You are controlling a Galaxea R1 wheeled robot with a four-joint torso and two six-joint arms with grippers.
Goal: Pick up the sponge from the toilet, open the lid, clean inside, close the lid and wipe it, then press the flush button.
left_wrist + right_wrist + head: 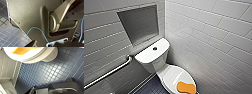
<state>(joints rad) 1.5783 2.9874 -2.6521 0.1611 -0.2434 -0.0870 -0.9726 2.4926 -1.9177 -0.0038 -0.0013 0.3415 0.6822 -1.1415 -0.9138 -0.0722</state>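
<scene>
A bathroom corner seen from above. White tiled walls (pixel 214 37) meet behind a white toilet (pixel 156 63), and a floor (pixel 150 87) of small dark blue square tiles runs beneath it. A rectangular grey niche (pixel 139 23) is set into the left-hand wall above the tank. A metal grab bar (pixel 109 72) slants along that same wall, to the left of the tank.

The toilet stands in the corner with its tank against the wall and its bowl pointing toward the camera. The lid (pixel 172 75) is down, covering the bowl. The orange sponge (pixel 186 87) lies flat on the lid, close to its front end and well apart from the tank. The flush button (pixel 155 48), small, round and dark, sits in the middle of the flat tank top.

From the right wrist, the sponge is visible on the lid above the blue floor, with the right gripper (pixel 50 90) as dark shapes well apart from it; whether it is open or closed cannot be told, and nothing is seen in its hold. From the left wrist, the robot's own grey body (pixel 31 15) looms close, with a thin blue cable (pixel 37 29) looping across it. The left gripper (pixel 41 44) is a dark shape at the frame's edge, and its state cannot be told either.
</scene>
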